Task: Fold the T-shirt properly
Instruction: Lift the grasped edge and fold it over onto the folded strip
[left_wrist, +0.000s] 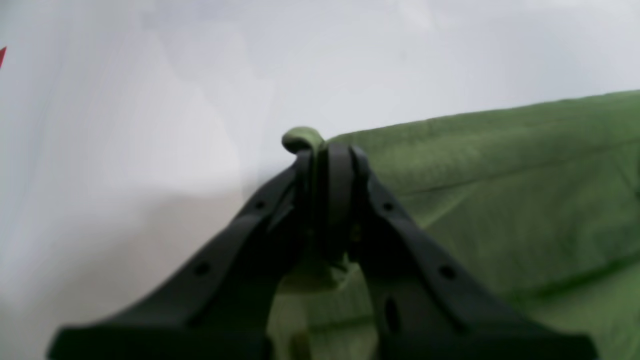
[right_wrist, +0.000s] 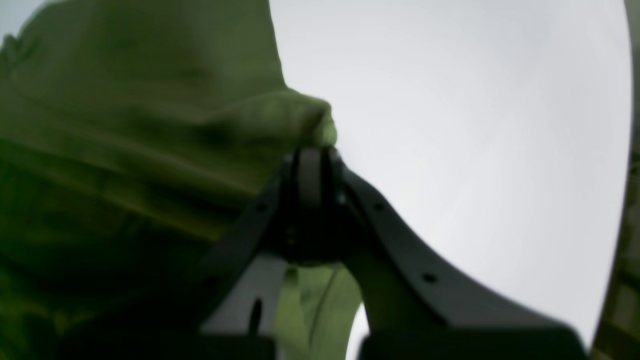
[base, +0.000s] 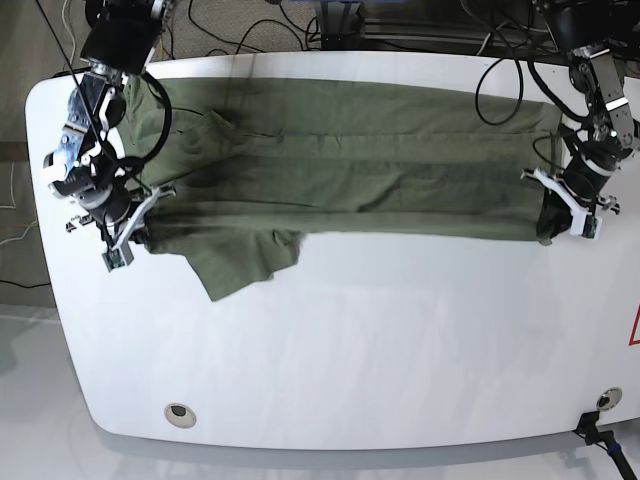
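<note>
**Ana:** Cloth first: where does the T-shirt (base: 350, 165) lie?

**Ben:** Stretched in a long band across the far half of the white table (base: 350, 350), already doubled lengthwise, with one sleeve (base: 245, 260) flopping out past the band's near edge toward the table's middle.

**Ana:** And the grippers?

**Ben:** Each holds one end of that near edge. In its wrist view the left gripper (left_wrist: 327, 155) has its fingers pressed together on a small nub of green fabric. The right gripper (right_wrist: 312, 160) is likewise closed, with a bunched fold sticking out just past its tips.

**Ana:** So which step is this?

**Ben:** My reading: a lengthwise fold, both arms carrying the near edge over the rest of the band. The cloth looks taut between them.

**Ana:** What does the next move ask for?

**Ben:** Both arms moving together, away from the table's near side, keeping that tension even so the edge lands straight. The loose sleeve probably needs tucking in, or it will stay outside the fold.
</note>
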